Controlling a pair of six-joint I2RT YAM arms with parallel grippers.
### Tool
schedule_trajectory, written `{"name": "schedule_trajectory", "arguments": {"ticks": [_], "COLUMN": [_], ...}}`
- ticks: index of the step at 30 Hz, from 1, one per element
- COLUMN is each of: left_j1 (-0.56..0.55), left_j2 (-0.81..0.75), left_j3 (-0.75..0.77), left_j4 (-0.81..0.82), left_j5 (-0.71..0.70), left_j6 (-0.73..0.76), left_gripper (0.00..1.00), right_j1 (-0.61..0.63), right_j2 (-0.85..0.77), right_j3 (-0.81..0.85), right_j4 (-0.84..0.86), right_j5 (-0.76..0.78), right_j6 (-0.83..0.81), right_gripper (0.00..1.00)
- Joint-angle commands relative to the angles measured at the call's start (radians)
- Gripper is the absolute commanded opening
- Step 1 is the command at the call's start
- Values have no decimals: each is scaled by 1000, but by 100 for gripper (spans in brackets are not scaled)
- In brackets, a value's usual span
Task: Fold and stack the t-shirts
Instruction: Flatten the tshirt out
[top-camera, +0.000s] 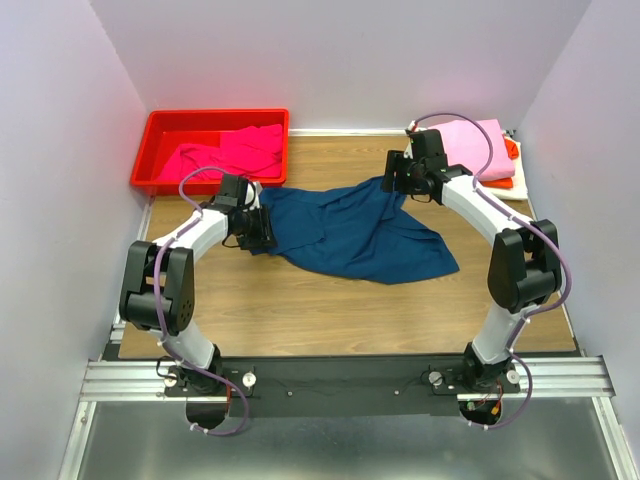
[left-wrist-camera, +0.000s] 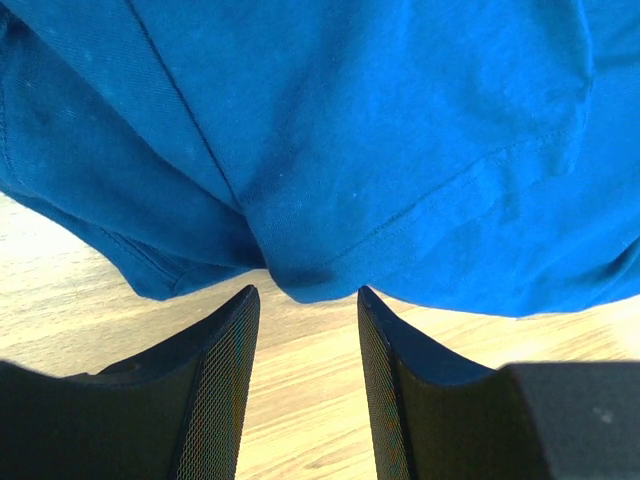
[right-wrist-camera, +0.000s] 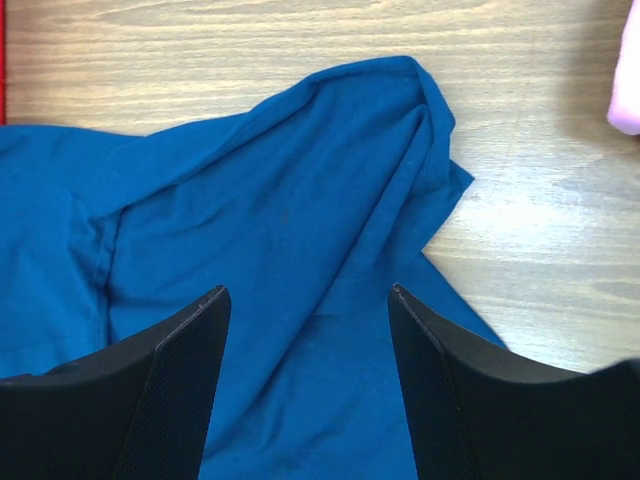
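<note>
At the far left, a red bin (top-camera: 165, 140) held a magenta t-shirt (top-camera: 245, 150). Just in front of it, the left gripper (top-camera: 262, 232) sat low at the left edge of the navy t-shirt (top-camera: 360, 235). Its jaws were apart and held nothing, with bare wood showing between the fingers. The navy t-shirt lay rumpled across the middle of the table (top-camera: 300, 310). The right gripper (top-camera: 392, 180) hung over its far right corner, jaws spread, gripping nothing. In the far right corner, a pink t-shirt (top-camera: 470, 140) lay on top of an orange t-shirt (top-camera: 511, 150) and a cream t-shirt (top-camera: 508, 184).
</note>
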Motion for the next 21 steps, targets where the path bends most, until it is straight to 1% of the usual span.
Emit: {"name": "schedule_trajectory", "arguments": {"ticks": [1,8,10,13,16,17,18,21], "left_j1": [1,1,1,1,1,1,1,1], "left_j2": [30,46,61,50,44,47,49,41], "left_j3": [-8,-22,-24,-30,-33,-34,-36,-39], "left_j4": [22,54,55,65,75,75,77,65], "left_j5": [-25,-16,-9,-4,10,13,16,19], "left_j6": [-8,-8,-8,-9,-9,-8,-6,-8], "left_gripper": [51,49,46,41,34,31,23,22], "right_j1": [-6,-6,-6,-6,-6,-6,-6,-8], "right_j2": [-1,-16,-21,-25,-22,-24,-22,-22], "right_j3": [11,-9,-15,-20,-20,-20,-20,-20], "right_j4": [3,2,3,3,3,3,3,3], "right_j5": [-29,-21,-19,-15,-13,-15,-15,-15], "right_j6": [17,21,21,22,22,22,24,25], "right_gripper": [71,72,71,72,72,72,72,72]}}
